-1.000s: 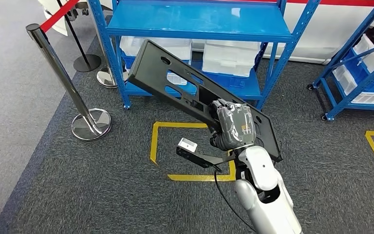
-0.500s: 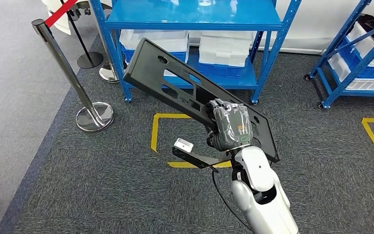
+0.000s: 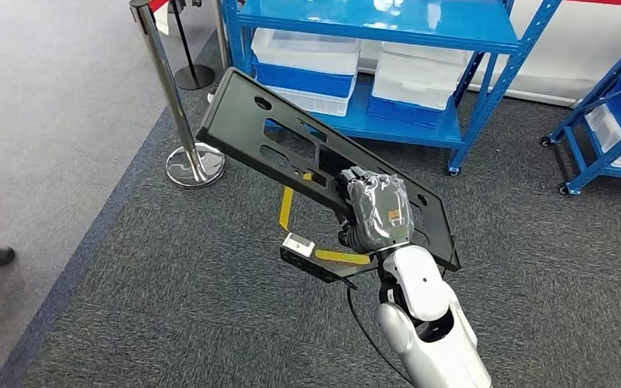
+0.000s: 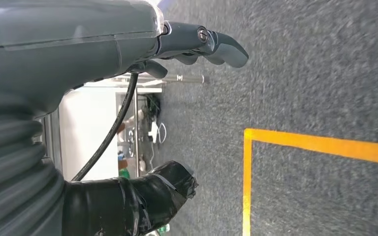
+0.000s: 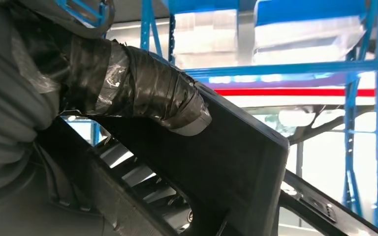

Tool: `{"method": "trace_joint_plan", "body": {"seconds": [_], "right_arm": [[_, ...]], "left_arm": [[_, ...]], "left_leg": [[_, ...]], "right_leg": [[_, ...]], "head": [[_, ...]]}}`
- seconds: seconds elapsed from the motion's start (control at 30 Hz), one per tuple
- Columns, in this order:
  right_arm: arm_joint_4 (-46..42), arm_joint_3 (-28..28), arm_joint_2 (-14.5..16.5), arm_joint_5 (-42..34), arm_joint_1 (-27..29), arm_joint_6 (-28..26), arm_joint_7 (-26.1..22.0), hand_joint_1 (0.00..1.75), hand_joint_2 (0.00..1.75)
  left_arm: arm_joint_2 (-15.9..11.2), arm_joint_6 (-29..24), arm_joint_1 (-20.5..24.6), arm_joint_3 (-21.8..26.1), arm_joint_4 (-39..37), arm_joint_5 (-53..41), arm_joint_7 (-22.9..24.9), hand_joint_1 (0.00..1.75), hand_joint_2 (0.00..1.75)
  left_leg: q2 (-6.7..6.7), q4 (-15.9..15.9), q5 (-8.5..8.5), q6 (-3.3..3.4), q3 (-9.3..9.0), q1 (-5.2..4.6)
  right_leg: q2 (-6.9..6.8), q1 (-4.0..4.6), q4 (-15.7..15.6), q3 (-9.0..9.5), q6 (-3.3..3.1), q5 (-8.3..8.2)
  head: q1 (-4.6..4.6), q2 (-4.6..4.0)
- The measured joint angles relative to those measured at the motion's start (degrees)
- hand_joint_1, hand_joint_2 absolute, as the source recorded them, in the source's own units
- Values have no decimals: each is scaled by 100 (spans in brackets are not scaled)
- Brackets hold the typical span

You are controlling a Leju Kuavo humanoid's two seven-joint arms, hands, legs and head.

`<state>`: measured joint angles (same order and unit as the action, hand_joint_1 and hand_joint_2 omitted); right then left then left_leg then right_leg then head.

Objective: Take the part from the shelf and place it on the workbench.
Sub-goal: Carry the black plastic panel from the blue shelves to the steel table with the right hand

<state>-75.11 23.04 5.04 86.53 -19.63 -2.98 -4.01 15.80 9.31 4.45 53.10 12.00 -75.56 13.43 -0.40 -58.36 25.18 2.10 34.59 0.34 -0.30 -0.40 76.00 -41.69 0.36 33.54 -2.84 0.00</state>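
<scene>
Your right hand grips black part near its middle, fingers wrapped round one edge, taped thumb pressed on its face. Part held in air, tilted, upper end toward blue shelf, well in front of it. Your left hand holds nothing, fingers apart above grey carpet. Yellow floor line runs beneath part. Chrome stanchion stands left of shelf. Clear bins sit on shelf's lower level.

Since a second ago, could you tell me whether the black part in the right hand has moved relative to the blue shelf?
Yes, it has moved: the whole head view has shifted, so the camera moved, and the part with it. The right hand holds the black part much as before, while the blue shelf slid rightward in frame.
</scene>
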Motion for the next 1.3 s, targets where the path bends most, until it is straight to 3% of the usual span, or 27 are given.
{"method": "trace_joint_plan", "body": {"seconds": [0.03,0.1,0.17,0.23,0.3,0.37,0.47,0.5,0.53,0.57,0.6,0.67,0.73,0.77,0.83,0.9,0.97,1.0,1.07,1.1,1.13,1.17,1.23,1.3], "right_arm": [[-13,0,-9,13,-4,17,7,175,175],[-61,0,-29,30,-41,76,19,175,175],[-137,-1,-60,29,-121,142,14,175,175],[-197,-4,-96,21,-217,194,1,175,175],[-226,-7,-121,11,-286,238,-14,175,175],[-241,-8,-134,6,-325,270,-21,175,175],[-252,-22,-160,4,-349,298,-28,175,175],[-252,-27,-169,4,-349,301,-31,175,175],[-251,-31,-179,2,-349,302,-36,175,175],[-251,-32,-186,-3,-351,302,-40,175,175],[-251,-34,-193,-8,-356,302,-45,175,175],[-252,-38,-199,-17,-367,302,-50,175,175],[-253,-39,-201,-19,-373,302,-51,175,175],[-253,-39,-201,-19,-373,302,-51,175,175],[-252,-52,-207,-20,-387,302,-54,175,175],[-251,-65,-218,-24,-430,302,-69,175,175],[-250,-68,-231,-27,-458,303,-85,175,175],[-248,-70,-240,-28,-454,303,-91,175,175],[-235,-72,-258,-28,-438,304,-97,175,175],[-227,-72,-263,-28,-434,305,-99,175,175],[-221,-72,-264,-28,-434,305,-99,175,175],[-218,-72,-265,-28,-440,305,-100,175,175],[-217,-73,-267,-28,-460,304,-101,175,175],[-217,-74,-271,-28,-480,304,-103,175,175]], "left_arm": [[0,-13,-2,4,0,27,-60,0,175],[2,-32,-1,25,0,82,-172,0,175],[17,-36,11,54,0,111,-230,0,175],[21,-44,10,91,0,126,-242,0,175],[3,-54,-10,126,0,140,-227,0,175],[-13,-61,-17,139,0,151,-214,0,175],[-28,-69,-11,143,0,159,-211,0,175],[-37,-73,-11,146,0,161,-211,0,175],[-52,-78,-12,152,0,163,-211,0,175],[-67,-81,-13,160,0,164,-213,0,175],[-79,-84,-12,169,0,165,-215,0,175],[-91,-85,-9,179,0,168,-219,0,175],[-92,-85,-5,180,0,169,-220,0,175],[-91,-85,-3,180,0,169,-219,0,175],[-91,-85,3,181,0,169,-224,0,175],[-92,-85,1,187,0,169,-228,0,175],[-94,-85,0,204,0,169,-225,0,175],[-94,-85,4,213,0,169,-225,0,175],[-95,-85,5,233,0,169,-225,0,175],[-95,-85,1,240,0,169,-225,0,175],[-95,-85,-2,250,0,169,-224,0,175],[-95,-85,-4,258,0,169,-224,0,175],[-83,-85,0,267,-1,168,-225,0,175],[-77,-85,1,268,-2,168,-226,0,175]], "left_leg": [[-56,-1,-67,-2,96,-15],[-166,-2,-208,-9,255,-39],[-260,-3,-327,-36,351,-57],[-339,28,-441,-94,384,-49],[-380,70,-517,-157,408,-48],[-258,-95,-327,-201,507,-53],[-52,-1104,340,-308,836,23],[-28,-1391,408,-359,896,55],[-6,-1474,346,-408,863,84],[33,-1334,213,-453,717,113],[132,-1001,90,-498,469,139],[338,-369,-5,-559,48,168],[433,-182,22,-577,-60,171],[448,-166,43,-580,-62,166],[460,-142,76,-504,-80,121],[333,-114,72,-291,-56,98],[158,-88,42,-127,10,112],[98,-88,24,-99,36,106],[-42,-90,-9,-60,85,84],[-117,-91,-24,-51,101,71],[-196,-91,-39,-48,109,57],[-272,-91,-53,-49,111,44],[-400,-90,-89,-74,125,40],[-501,-85,-136,-132,170,67]], "right_leg": [[14,13,43,85,-30,-131],[118,58,-411,513,-165,-448],[306,112,-1268,1115,-321,-381],[365,156,-1790,1430,-375,-225],[262,143,-1934,1452,-369,-307],[145,95,-2032,1430,-383,-430],[-75,68,-2050,1317,-371,-533],[-159,57,-2037,1273,-349,-554],[-237,41,-2013,1228,-331,-566],[-308,18,-1975,1185,-309,-569],[-374,1,-1918,1145,-277,-557],[-456,-15,-1823,1095,-220,-525],[-476,-12,-1792,1084,-198,-511],[-479,-15,-1791,1080,-196,-510],[-533,5,-1744,1054,-161,-488],[-482,6,-1598,1007,-64,-380],[-215,-23,-1141,815,10,-76],[-81,-29,-778,642,18,119],[1,-30,-143,325,12,343],[13,-27,-73,281,-7,297],[35,-18,-229,349,-41,140],[91,-5,-579,514,-93,-88],[333,16,-1327,856,-230,-422],[465,40,-1629,974,-304,-498]], "head": [[1,0],[0,0],[-2,0],[-2,1],[1,1],[-10,0],[-23,0],[-23,0],[-22,0],[-23,0],[-24,0],[-27,0],[-28,0],[-29,0],[-33,1],[-32,1],[-26,1],[-27,1],[-26,0],[-26,0],[-26,0],[-27,0],[-37,0],[-36,1]]}}
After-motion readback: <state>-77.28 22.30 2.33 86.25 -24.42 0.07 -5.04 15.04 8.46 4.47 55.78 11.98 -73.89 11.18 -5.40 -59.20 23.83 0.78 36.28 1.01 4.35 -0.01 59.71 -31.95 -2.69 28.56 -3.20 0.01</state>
